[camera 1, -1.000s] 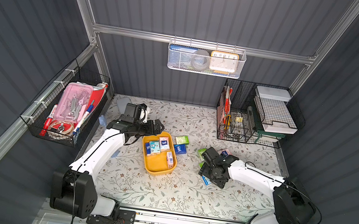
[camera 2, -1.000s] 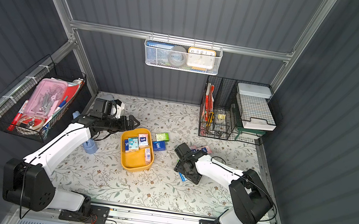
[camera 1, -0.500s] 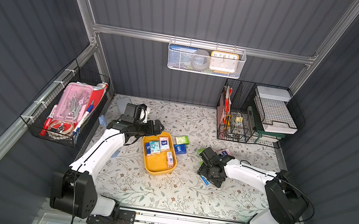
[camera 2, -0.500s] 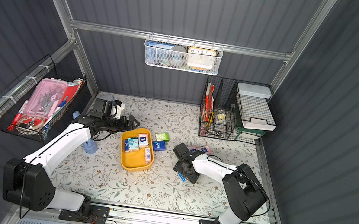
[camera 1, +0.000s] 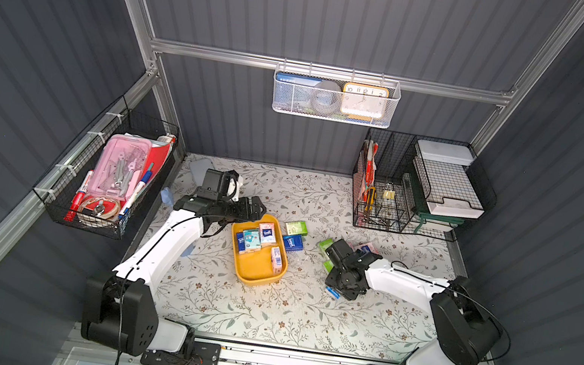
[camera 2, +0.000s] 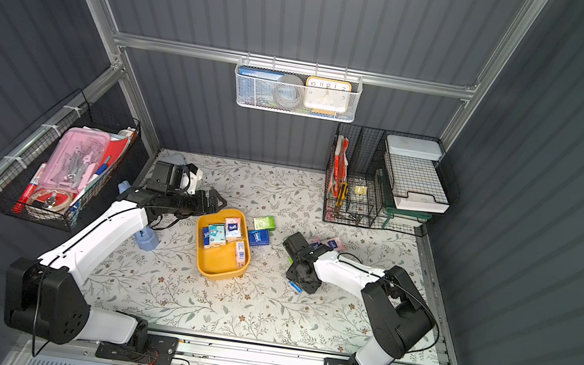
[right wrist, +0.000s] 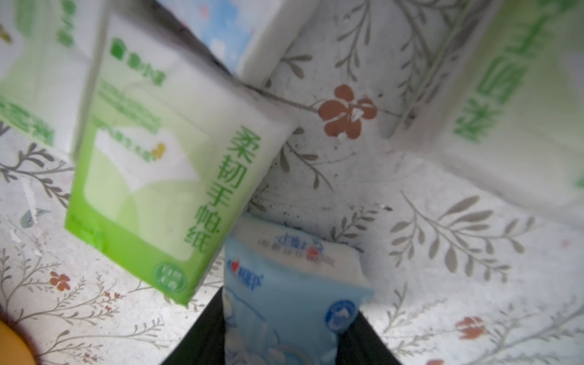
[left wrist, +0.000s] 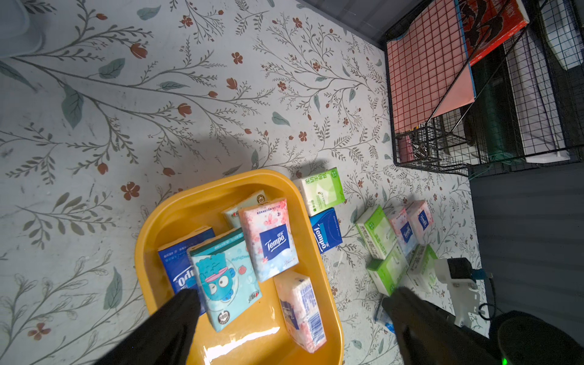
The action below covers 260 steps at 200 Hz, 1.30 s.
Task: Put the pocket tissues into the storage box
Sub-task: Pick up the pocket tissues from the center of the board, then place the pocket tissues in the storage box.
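already five packets (left wrist: 268, 243) in storage box (left wrist: 189, 203) (left jaws wide, right jaws on light blue packet (right wrist: 284, 300))

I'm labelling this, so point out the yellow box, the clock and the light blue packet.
yellow box (camera 1: 254, 269), in a top view, bare floor
clock (camera 1: 364, 100), in a top view, face
light blue packet (right wrist: 284, 294), right wrist view, front

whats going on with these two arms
The robot is packing pocket tissues into the yellow storage box, which holds several. The right gripper is shut on a light blue packet on the table. The left gripper hangs open at the box's far end. A green packet and a dark blue packet lie beside the box, with more green and pink packets by the right arm.
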### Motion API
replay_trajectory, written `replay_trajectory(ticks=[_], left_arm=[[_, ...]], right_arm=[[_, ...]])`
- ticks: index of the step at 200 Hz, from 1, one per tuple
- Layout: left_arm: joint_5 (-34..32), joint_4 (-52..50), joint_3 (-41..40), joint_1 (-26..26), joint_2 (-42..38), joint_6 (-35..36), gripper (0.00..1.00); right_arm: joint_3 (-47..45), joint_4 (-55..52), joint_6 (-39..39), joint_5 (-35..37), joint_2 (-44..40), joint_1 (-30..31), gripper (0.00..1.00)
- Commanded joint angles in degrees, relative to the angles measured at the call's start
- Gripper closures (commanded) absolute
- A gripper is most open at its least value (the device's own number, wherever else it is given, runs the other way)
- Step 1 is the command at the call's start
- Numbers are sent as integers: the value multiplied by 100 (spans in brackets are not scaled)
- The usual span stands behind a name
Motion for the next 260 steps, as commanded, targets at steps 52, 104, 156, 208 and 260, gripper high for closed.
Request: replay_trajectory(ticks=[52, 104, 156, 208, 260], left_arm=[[-103, 36, -80, 44, 44, -176, 1], [-895, -409, -235, 456, 141, -437, 1], [-1241, -632, -679, 878, -18, -450, 1], [-1452, -782, -817, 947, -133, -403, 1], [-1434, -813, -741, 945, -224, -333, 1]], right_arm=[[1039, -1101, -1118, -206, -693, 360, 52], [2839, -869, -2244, -1003, 348, 960, 52], [4216, -588, -2898, -1592, 1539, 1346, 52], [5227, -1024, -3372, -1833, 2593, 1531, 52], [5714, -1816, -3789, -1701, 3188, 1555, 52]])
